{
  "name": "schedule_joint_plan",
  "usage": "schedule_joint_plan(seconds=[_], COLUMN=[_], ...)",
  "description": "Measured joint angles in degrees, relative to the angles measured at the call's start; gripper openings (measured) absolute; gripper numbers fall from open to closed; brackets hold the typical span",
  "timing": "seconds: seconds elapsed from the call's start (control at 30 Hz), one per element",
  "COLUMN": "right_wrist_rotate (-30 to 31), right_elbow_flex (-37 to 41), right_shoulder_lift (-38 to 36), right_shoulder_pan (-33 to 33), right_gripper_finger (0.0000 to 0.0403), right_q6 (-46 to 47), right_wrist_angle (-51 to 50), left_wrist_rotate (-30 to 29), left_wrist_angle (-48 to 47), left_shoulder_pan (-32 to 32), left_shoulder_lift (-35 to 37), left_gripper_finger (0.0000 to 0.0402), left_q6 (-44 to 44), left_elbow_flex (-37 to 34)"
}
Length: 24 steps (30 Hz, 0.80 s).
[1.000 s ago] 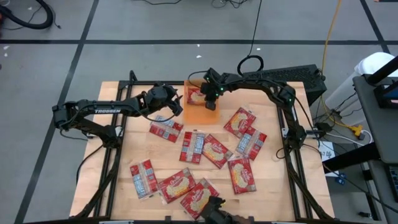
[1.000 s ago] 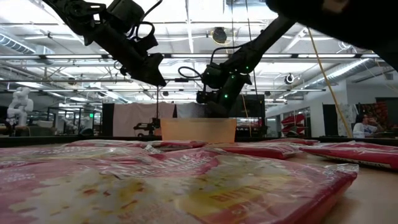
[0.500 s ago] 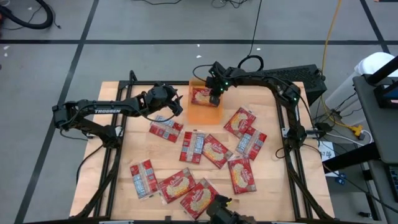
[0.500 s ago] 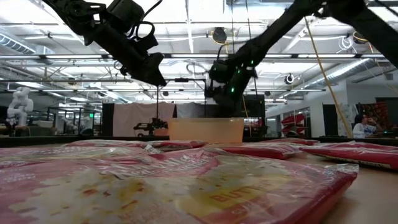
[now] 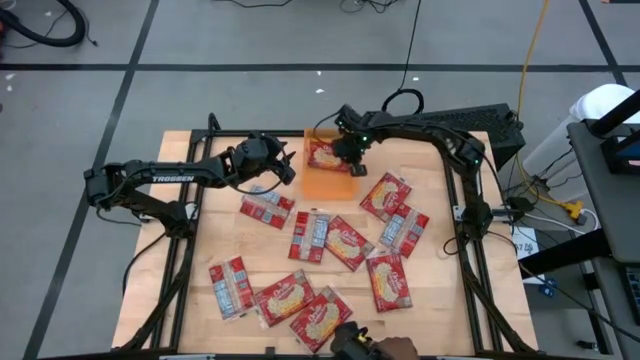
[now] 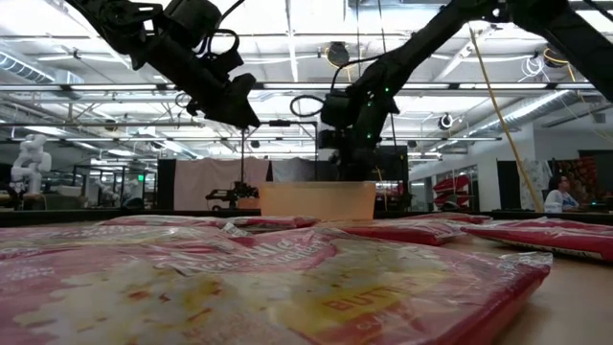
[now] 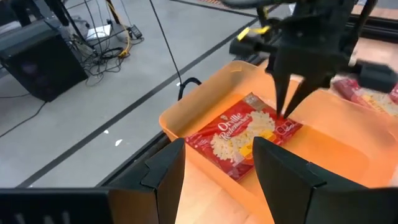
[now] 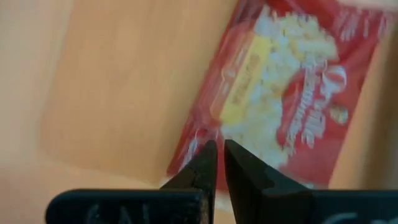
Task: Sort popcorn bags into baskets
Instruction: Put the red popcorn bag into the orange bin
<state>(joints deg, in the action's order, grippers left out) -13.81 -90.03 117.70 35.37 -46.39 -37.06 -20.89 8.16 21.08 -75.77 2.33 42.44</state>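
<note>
I see the right gripper (image 8: 216,163) nearly closed, empty, above a popcorn bag (image 5: 326,155) lying inside the orange tray (image 5: 327,183); my left gripper (image 7: 214,162), part-open and empty, hangs beside the tray.

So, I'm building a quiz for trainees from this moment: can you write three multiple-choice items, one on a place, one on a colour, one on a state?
1. Where is the right gripper?
A. over the tray
B. at the table's near edge
C. off the table

2. What colour is the tray?
A. blue
B. orange
C. green

3. How many popcorn bags lie in the tray?
A. none
B. one
C. three

Key: 1 A, the high view shows it above the tray; 2 B, its walls are translucent orange; 3 B, one red bag lies flat inside, face up.
</note>
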Motion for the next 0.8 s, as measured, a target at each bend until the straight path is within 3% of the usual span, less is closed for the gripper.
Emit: schedule_joint_plan(seconds=[0.3, 0.8], right_wrist_rotate=[5.1, 9.6], right_elbow_flex=[-0.1, -0.6], right_shoulder_lift=[3.9, 4.0], right_shoulder_pan=[-1.3, 0.0], right_gripper_finger=[0.0025, 0.0025], right_q6=[-2.6, -7.0], right_wrist_angle=[2.7, 9.8], left_wrist_rotate=[0.1, 0.0], left_wrist_angle=[0.0, 0.0], left_shoulder_pan=[-0.2, -0.1], left_shoulder_lift=[0.0, 0.0], left_gripper_finger=[0.0191, 0.0191], left_q6=[-0.8, -2.1], left_elbow_flex=[0.0, 0.0])
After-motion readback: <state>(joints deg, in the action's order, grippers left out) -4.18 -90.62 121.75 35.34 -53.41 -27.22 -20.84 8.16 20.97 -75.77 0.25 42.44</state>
